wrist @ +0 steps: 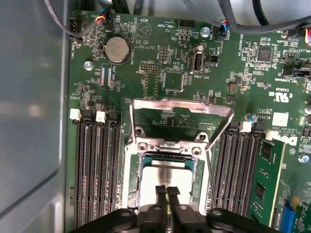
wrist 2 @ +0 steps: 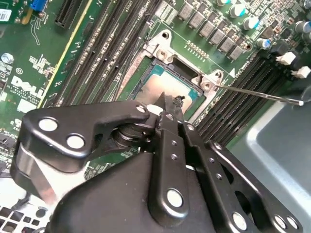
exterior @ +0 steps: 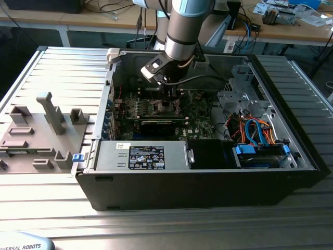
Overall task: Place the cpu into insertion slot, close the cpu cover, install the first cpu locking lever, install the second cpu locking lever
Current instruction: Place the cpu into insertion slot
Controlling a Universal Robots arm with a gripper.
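The cpu, with its dull silver top, lies flat in the insertion slot, whose silver rim sits on the green board. The cpu cover stands swung up and open behind the slot. A thin wire locking lever sticks out beside the slot, unlatched. My gripper hovers just over the chip's near edge, its two black fingertips nearly closed with nothing between them. In the exterior view the gripper reaches down into the open computer case.
Black memory slots flank the socket on both sides. A long black card lies across the board. The case wall and a bundle of drive cables hem in the space. A grey fixture plate lies at the exterior view's left.
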